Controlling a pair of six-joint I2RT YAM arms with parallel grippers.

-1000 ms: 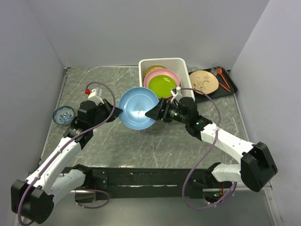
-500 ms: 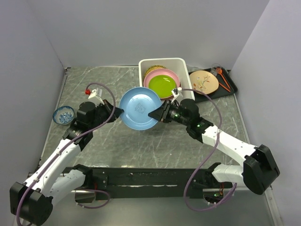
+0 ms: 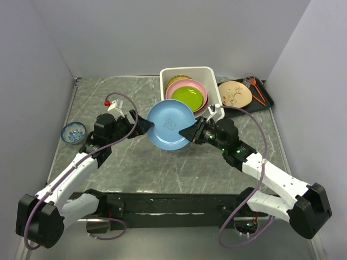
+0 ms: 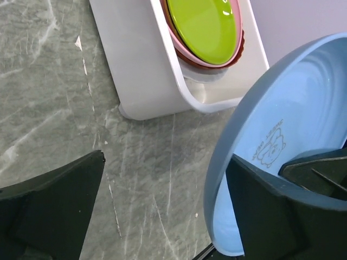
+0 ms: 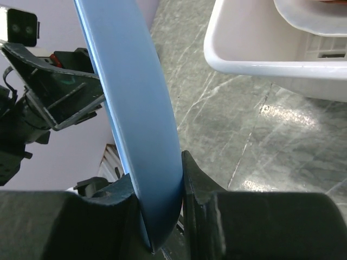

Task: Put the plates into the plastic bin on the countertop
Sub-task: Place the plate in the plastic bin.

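The right gripper (image 3: 190,132) is clamped on one edge of the blue plate (image 3: 171,123), which hangs tilted above the countertop (image 3: 135,168). The left gripper (image 3: 142,126) stands spread wide at the opposite edge, clasping nothing. Held by one thin rim, the plate could pivot or slip. Just ahead, the plastic bin (image 3: 187,70) holds a green plate (image 3: 187,97) on a pink plate (image 3: 173,90), clear of the near wall, where the incoming plate could catch.

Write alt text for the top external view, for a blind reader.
The right gripper holds a blue plate by its rim above the countertop, just in front of the plastic bin; the left gripper sits at the plate's opposite edge. The bin holds a green plate on a pink plate.
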